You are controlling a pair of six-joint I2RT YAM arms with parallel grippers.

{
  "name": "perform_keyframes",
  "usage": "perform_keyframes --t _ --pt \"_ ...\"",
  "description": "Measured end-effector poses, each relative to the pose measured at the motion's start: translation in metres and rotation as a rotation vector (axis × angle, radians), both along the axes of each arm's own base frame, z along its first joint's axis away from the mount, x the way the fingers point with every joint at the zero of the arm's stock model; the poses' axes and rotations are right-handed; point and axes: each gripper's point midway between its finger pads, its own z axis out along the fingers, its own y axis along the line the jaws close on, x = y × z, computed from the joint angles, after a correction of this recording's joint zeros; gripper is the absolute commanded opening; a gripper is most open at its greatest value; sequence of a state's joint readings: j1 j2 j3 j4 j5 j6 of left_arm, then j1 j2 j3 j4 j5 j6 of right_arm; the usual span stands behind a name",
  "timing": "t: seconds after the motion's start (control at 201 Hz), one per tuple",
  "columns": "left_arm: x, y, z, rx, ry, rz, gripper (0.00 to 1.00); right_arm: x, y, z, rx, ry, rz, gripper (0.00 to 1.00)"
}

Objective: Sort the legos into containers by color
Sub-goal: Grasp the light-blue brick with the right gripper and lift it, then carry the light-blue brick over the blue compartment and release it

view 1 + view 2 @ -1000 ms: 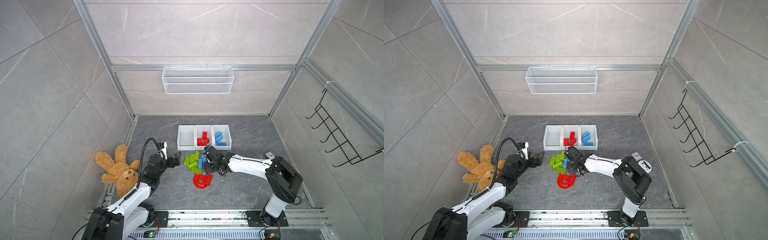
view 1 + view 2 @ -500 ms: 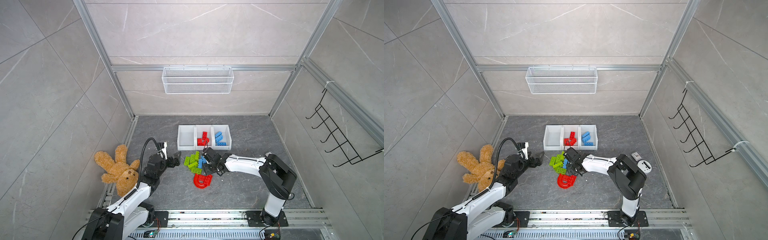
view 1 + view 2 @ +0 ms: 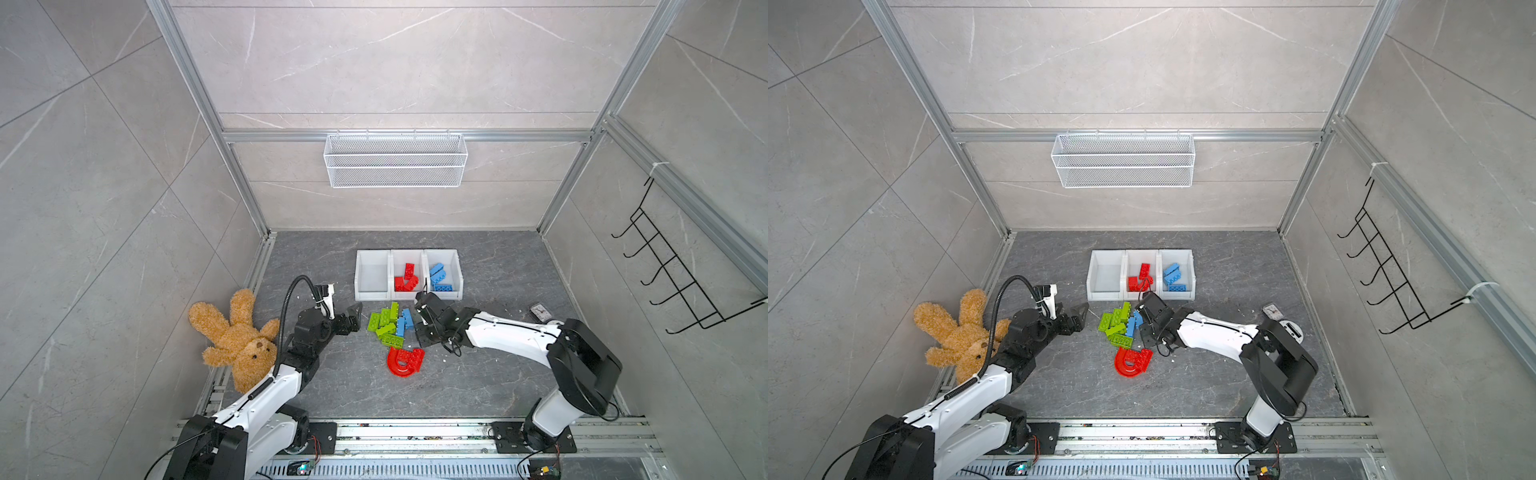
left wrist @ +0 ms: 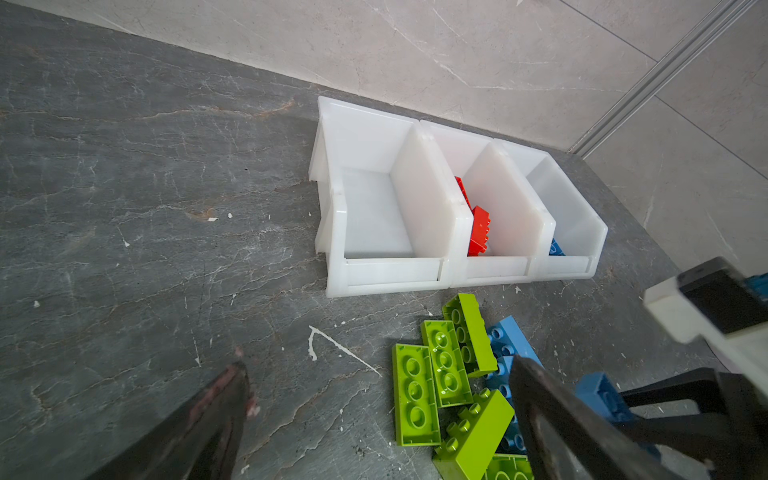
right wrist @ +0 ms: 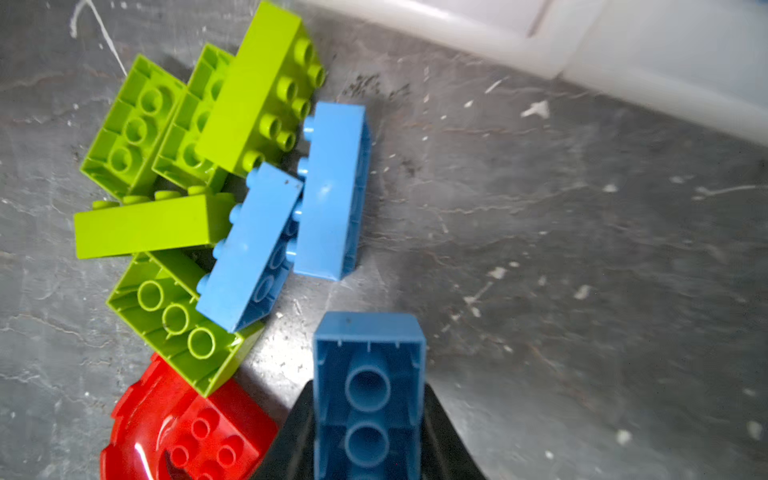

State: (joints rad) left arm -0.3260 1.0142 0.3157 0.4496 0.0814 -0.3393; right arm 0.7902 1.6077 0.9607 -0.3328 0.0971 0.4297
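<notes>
Since a second ago I see the right gripper (image 3: pixel 419 323) pinch down: jaws stood wider, now clamped on one blue brick (image 5: pixel 368 357), hollow underside toward the wrist cam. Meanwhile the right elbow (image 3: pixel 582 365) swung in toward centre, then back out again.

No writing, label, brand or number can be read anywhere in these views. The small dark device (image 3: pixel 1273 310) on the floor at the right has a pale face, but its marks are too small to make out. The studs of the bricks (image 5: pixel 257 95) show no visible lettering.
</notes>
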Motion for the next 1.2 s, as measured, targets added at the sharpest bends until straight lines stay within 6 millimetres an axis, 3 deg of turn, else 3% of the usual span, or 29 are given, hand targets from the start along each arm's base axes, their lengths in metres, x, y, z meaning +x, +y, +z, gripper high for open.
perform_keyframes --t 0.224,0.329,0.503,0.692,0.826,0.991,1.205 --pt "-0.001 0.000 0.000 0.010 -0.003 -0.006 0.99 0.033 -0.067 0.026 0.072 -0.036 -0.149 0.25" --pt "-0.002 0.002 0.007 0.015 -0.027 -0.002 0.99 0.042 -0.082 0.027 0.087 -0.031 -0.176 0.25" --pt "-0.002 0.003 0.011 0.013 -0.043 0.004 0.99 0.058 -0.088 0.037 0.094 -0.041 -0.168 0.25" --pt "-0.002 0.001 -0.001 0.021 -0.007 -0.007 0.99 0.109 -0.078 0.070 0.114 -0.121 -0.144 0.25" --pt "-0.002 0.001 -0.001 0.021 -0.007 -0.007 0.99 0.140 -0.079 0.082 0.119 -0.142 -0.148 0.24" --pt "-0.001 0.001 -0.001 0.024 -0.009 -0.006 0.99 0.171 -0.085 0.079 0.094 -0.148 -0.149 0.23" --pt "-0.001 0.001 0.000 0.022 -0.014 -0.006 0.99 0.186 -0.088 0.058 0.034 -0.119 -0.145 0.23"
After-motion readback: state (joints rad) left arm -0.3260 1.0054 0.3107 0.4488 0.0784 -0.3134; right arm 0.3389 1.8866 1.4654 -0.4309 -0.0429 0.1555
